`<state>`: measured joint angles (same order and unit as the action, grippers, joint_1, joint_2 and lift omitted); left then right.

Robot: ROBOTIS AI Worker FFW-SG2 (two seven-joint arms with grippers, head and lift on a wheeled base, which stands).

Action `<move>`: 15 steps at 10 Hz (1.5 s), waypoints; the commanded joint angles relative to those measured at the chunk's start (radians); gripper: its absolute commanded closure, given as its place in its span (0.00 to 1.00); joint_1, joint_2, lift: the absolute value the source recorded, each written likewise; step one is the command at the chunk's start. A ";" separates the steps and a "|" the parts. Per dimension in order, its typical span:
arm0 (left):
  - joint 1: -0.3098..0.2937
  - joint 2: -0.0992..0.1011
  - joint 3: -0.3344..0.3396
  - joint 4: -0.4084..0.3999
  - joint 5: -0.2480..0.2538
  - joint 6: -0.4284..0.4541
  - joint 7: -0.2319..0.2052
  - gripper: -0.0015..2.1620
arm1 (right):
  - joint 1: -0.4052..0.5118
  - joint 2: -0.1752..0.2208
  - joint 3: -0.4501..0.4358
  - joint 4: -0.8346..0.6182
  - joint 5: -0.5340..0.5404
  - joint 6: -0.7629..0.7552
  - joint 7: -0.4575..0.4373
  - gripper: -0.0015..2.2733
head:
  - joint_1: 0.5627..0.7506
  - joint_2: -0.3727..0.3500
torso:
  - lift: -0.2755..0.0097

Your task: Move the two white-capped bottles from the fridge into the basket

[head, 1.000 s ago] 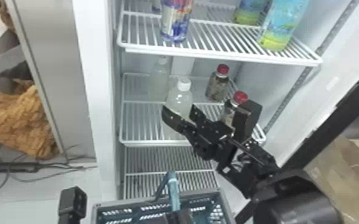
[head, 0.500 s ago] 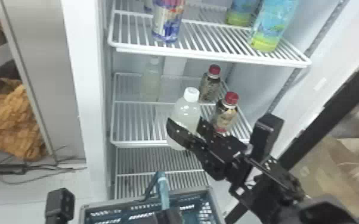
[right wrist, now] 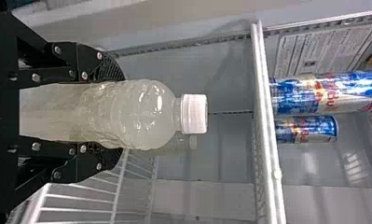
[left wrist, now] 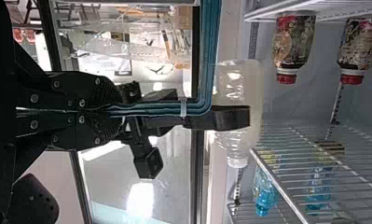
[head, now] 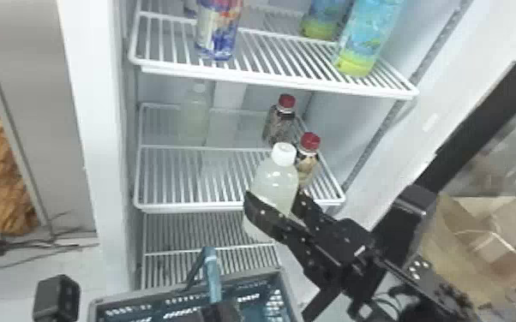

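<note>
In the head view my right gripper (head: 275, 201) is shut on a white-capped bottle (head: 274, 180), held roughly upright just in front of the middle shelf. Its two fingers flank the bottle in the right wrist view, with the gripper (right wrist: 119, 114) below the white cap (right wrist: 194, 114). The other white-capped bottle (head: 195, 113) stands at the back left of that shelf. Below the fridge shelves, at the bottom of the head view, my left gripper (head: 220, 311) is at the basket (head: 154, 293). The left wrist view has this gripper (left wrist: 111, 110) shut on the teal basket handle (left wrist: 209, 56).
Two red-capped bottles (head: 279, 124) stand on the middle shelf's right side, one close behind the held bottle. The upper shelf (head: 270, 81) carries a can (head: 218, 32) and blue-green bottles (head: 366, 38). A cardboard box (head: 484, 231) lies beyond the right arm.
The right gripper has brought its bottle forward and rightward, out past the shelf's front edge. The head view has shifted a little, while the left gripper and basket stay about where they were.
</note>
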<state>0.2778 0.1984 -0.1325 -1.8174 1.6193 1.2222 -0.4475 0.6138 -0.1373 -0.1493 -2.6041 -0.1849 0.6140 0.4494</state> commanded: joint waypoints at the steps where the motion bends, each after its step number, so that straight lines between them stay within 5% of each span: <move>1: 0.002 -0.001 0.003 0.000 0.000 0.000 0.000 0.52 | 0.051 0.007 -0.014 -0.063 -0.001 0.051 0.003 0.35 | 0.70 0.03 | 0.05; 9: 0.002 0.003 0.001 0.000 -0.002 -0.002 0.000 0.52 | 0.230 0.004 -0.086 -0.335 0.009 0.451 0.011 0.35 | 0.70 0.03 | 0.05; 15: 0.002 0.004 -0.001 0.000 -0.004 -0.002 0.000 0.52 | 0.211 0.004 -0.084 -0.335 -0.068 0.682 -0.024 0.35 | 0.70 0.03 | 0.05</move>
<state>0.2799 0.2023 -0.1323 -1.8174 1.6145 1.2197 -0.4477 0.8299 -0.1315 -0.2381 -2.9343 -0.2448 1.2852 0.4248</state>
